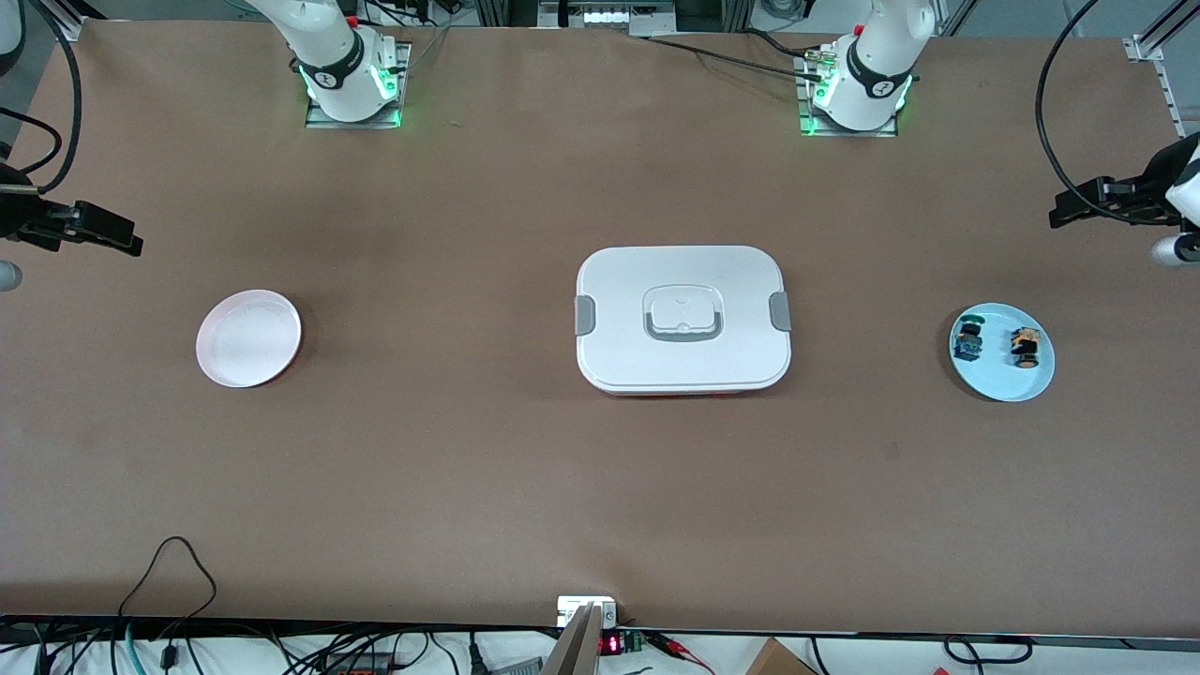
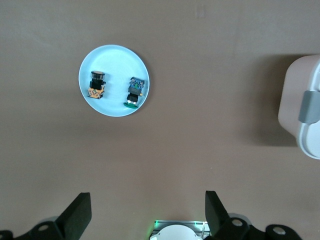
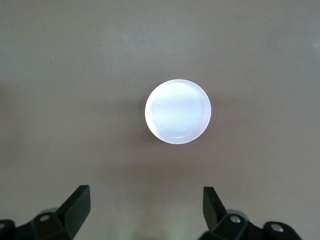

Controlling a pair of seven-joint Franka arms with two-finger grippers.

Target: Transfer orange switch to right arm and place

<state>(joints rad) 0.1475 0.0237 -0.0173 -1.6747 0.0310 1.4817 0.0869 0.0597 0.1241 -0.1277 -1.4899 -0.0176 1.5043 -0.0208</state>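
Note:
The orange switch (image 1: pixel 1027 347) (image 2: pixel 96 85), black with a tan-orange rear, lies on a light blue plate (image 1: pixel 999 385) (image 2: pixel 115 61) at the left arm's end of the table. My left gripper (image 1: pixel 1059 211) (image 2: pixel 147 212) hangs open and empty, high over that end of the table, apart from the plate. My right gripper (image 1: pixel 131 239) (image 3: pixel 145 205) is also open and empty, held high over the right arm's end of the table. A pale pink plate (image 1: pixel 248 337) (image 3: pixel 178 111) sits empty below it.
A blue-bodied switch with a green cap (image 1: pixel 967 339) (image 2: pixel 135 91) lies beside the orange one on the same plate. A white lidded box with grey latches (image 1: pixel 682 319) (image 2: pixel 306 114) stands at the table's middle. Cables run along the edge nearest the front camera.

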